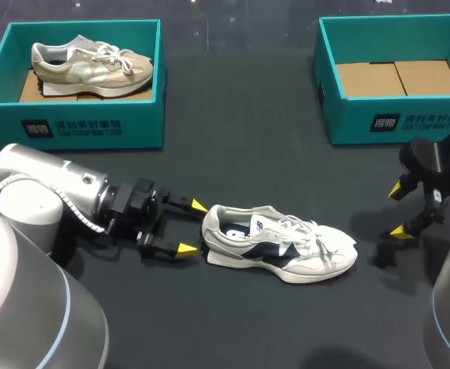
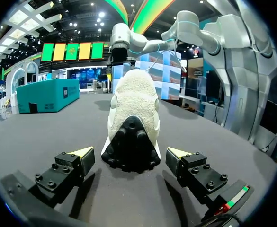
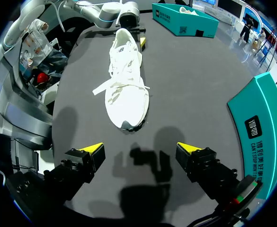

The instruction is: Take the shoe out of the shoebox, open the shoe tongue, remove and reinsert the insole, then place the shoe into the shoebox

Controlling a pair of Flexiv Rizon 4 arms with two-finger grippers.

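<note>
A white and navy shoe [image 1: 281, 246] lies on its sole on the dark table, toe pointing right. My left gripper [image 1: 191, 227] is open at its heel, one yellow tip on each side and just short of it; the left wrist view shows the black heel [image 2: 131, 146] straight ahead between the open fingers [image 2: 84, 153]. My right gripper [image 1: 398, 210] hangs open to the right of the toe, a gap away. From the right wrist the shoe [image 3: 125, 82] stretches ahead, toe nearest. An empty teal shoebox [image 1: 398, 77] stands at the back right.
A second teal shoebox [image 1: 75, 81] at the back left holds a beige shoe [image 1: 92, 65]. The right box's side [image 3: 261, 127] rises close beside my right gripper [image 3: 138, 152]. Bare dark tabletop lies between the boxes and in front of the shoe.
</note>
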